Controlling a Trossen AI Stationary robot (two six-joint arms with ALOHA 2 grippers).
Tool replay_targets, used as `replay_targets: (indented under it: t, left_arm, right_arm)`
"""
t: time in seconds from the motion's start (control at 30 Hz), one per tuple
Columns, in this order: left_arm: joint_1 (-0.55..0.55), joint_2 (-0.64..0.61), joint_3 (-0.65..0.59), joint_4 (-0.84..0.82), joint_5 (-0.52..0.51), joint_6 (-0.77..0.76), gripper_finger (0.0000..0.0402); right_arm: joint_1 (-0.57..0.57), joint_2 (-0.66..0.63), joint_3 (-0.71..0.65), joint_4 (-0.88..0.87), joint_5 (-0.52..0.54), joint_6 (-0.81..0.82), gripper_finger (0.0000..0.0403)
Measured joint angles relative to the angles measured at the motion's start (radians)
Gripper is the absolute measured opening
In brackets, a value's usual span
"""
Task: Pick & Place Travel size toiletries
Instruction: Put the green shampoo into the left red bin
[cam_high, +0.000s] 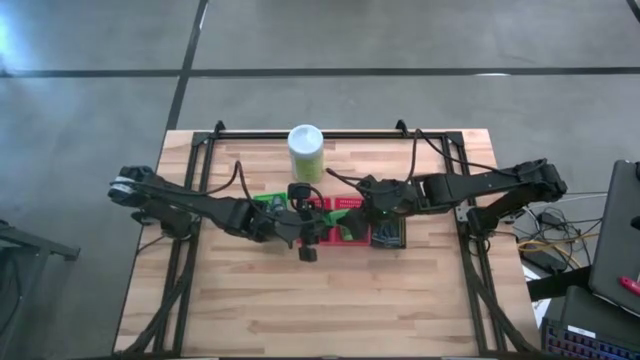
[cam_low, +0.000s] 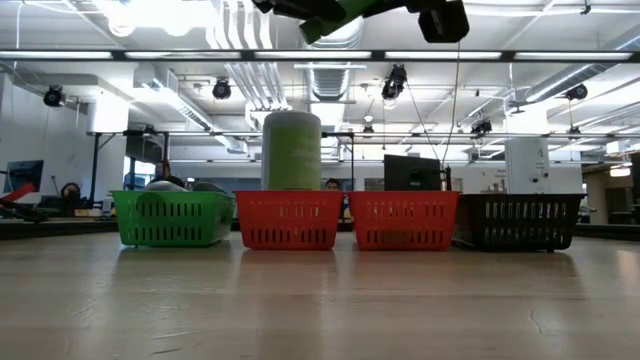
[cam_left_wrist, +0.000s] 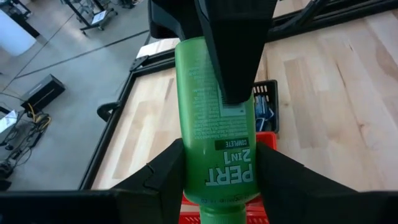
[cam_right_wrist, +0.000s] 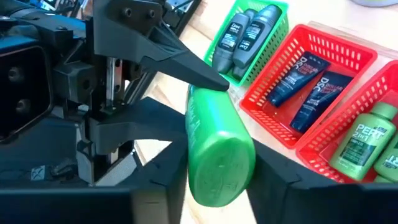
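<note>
Both end effectors, left and right, clamp green bottle above red baskets.

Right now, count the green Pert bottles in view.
3. One Pert bottle held aloft by left gripper and right gripper; two more bottles in a red basket. Others may be hidden.
</note>
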Motion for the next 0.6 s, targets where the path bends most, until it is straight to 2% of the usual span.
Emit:
replay_targets:
  t: [0.13,0.27,0.4,0.5,0.6]
  left_arm:
    - [0.0,0.0,0.0,-0.01,-0.002,-0.036,0.019]
    - [0.001,-0.002,0.0,-0.128,-0.003,-0.168,0.0229]
    - [0.001,-0.002,-0.013,-0.286,0.004,-0.307,0.027]
    - [-0.007,-0.015,-0.035,-0.372,-0.008,-0.384,0.0288]
    - [-0.018,-0.021,-0.047,-0.419,-0.009,-0.456,0.0293]
  right_arm:
    - [0.0,0.0,0.0,-0.001,0.007,0.0,0.0086]
    - [-0.016,0.001,-0.001,-0.037,0.025,-0.008,0.0088]
    - [-0.057,0.001,0.0,-0.158,0.035,0.003,0.0115]
    - [-0.102,0.013,-0.001,-0.253,-0.014,-0.014,0.0125]
    - [-0.164,0.058,-0.002,-0.31,-0.143,-0.088,0.012]
